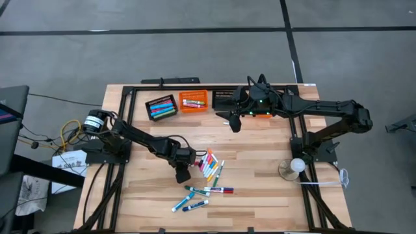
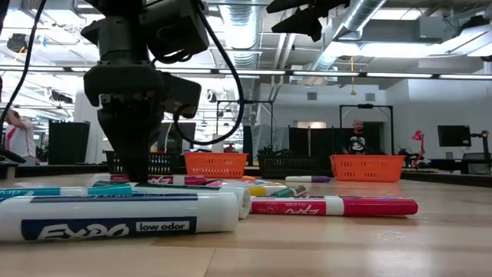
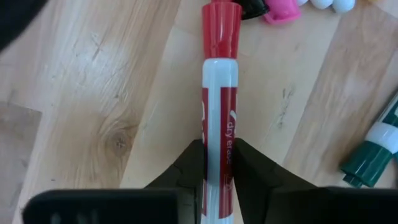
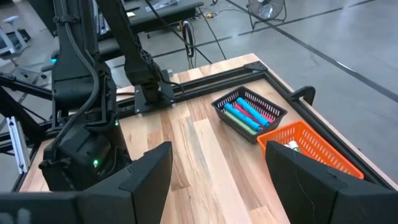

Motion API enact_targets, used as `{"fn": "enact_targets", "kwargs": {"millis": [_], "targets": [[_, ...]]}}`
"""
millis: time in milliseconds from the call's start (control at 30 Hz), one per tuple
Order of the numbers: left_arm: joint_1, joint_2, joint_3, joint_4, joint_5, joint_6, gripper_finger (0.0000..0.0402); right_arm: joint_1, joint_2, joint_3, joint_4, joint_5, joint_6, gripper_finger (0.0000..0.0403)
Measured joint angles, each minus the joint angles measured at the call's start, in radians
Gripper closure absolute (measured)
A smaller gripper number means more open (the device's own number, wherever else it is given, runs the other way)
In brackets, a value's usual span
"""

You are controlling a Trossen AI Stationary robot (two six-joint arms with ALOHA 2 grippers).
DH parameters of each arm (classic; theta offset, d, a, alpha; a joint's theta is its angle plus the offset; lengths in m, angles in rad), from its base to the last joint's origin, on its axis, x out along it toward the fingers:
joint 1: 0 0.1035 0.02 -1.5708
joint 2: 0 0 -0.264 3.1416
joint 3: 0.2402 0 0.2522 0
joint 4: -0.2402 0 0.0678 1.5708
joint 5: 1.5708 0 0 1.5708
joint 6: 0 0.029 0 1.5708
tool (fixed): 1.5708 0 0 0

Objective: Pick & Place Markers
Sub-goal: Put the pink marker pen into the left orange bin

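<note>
Task partly done. Some markers lay in the black basket (image 1: 161, 107) and orange basket (image 1: 193, 101) at the table's far edge; the pile (image 1: 209, 168) remained mid-table. The left gripper (image 3: 217, 163), jaws narrowed, pinched a red marker (image 3: 219, 93) on the wood. The right gripper (image 4: 217, 168) hung wide open and empty near the far edge.

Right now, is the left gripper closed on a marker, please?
Yes: the left gripper has both fingers pressed against the red marker lying on the table.
</note>
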Motion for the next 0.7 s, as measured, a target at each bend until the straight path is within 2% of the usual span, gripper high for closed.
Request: {"fn": "enact_targets", "kwargs": {"millis": [133, 233, 433, 700], "targets": [[0.002, -0.041, -0.003, -0.022, -0.008, 0.031, 0.0343, 0.000, 0.000, 0.000, 0.000, 0.000, 0.008, 0.0154], [0.005, -0.120, -0.015, -0.126, -0.040, 0.038, 0.0343, 0.000, 0.000, 0.000, 0.000, 0.000, 0.008, 0.0154], [0.003, -0.377, -0.010, -0.328, -0.077, 0.027, 0.0343, 0.000, 0.000, 0.000, 0.000, 0.000, 0.008, 0.0154], [0.002, -0.776, -0.005, -0.302, 0.051, 0.085, 0.0343, 0.000, 0.000, 0.000, 0.001, 0.000, 0.008, 0.0154]]}}
